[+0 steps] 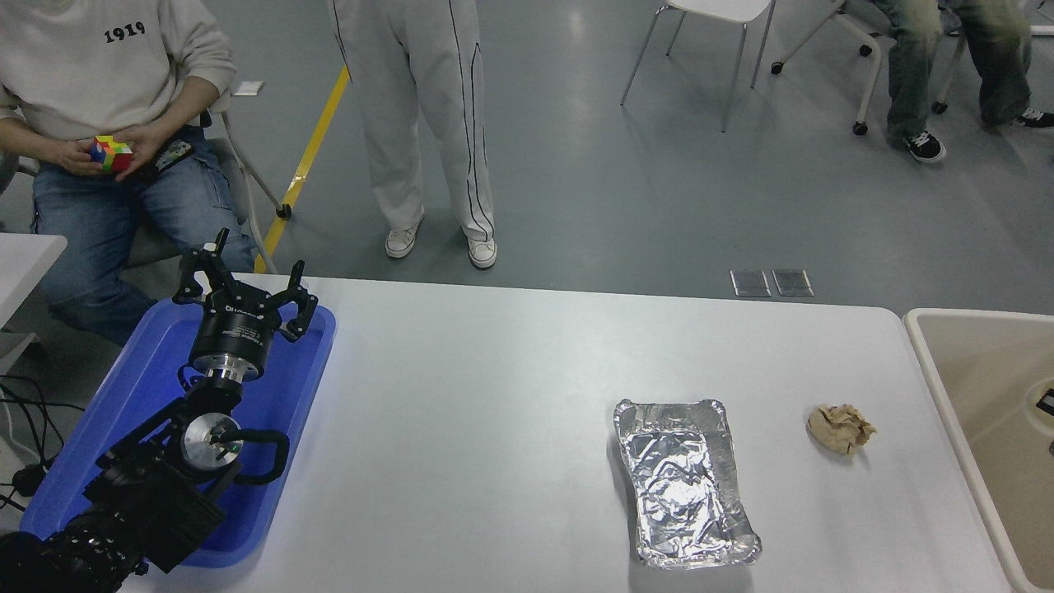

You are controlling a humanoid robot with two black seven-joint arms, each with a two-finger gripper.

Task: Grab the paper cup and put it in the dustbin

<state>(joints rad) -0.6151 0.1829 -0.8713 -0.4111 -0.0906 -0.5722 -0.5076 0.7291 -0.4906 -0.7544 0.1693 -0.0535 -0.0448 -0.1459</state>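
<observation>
- The left arm lies parked at 8 o'clock over a blue tray [148,387]. Its left gripper [247,284] is spread wide and holds nothing.
- On the white table [494,428], a foil tray [683,482] sits at 5 o'clock. A crumpled paper ball [840,428] lies apart from it, toward the bin.
- No cup stands anywhere on the table.
- The dustbin [930,354] fills the 3 to 4 o'clock edge, and its far side is cut off by the picture.
- Inside the bin's outline, right at the picture's edge, a pale curved sliver shows. It looks like the rim of the paper cup [1038,393].
- Small dark pieces beside it are probably the right gripper [1048,403]. Too little shows to tell whether it is spread or pinching the cup.
- Judged from this, the task is at its last step, with the cup already over or in the bin.
- If the cup is held, the next move calls for letting it go well inside the rim and drawing the arm clear.
- Whether the cup hangs above the bin floor or rests on it cannot be made out.
- Beyond the table, a person [99,91] sits at 10 o'clock holding a coloured cube [111,153]. Legs stand at 12 o'clock, and another person sits at 1 o'clock.
</observation>
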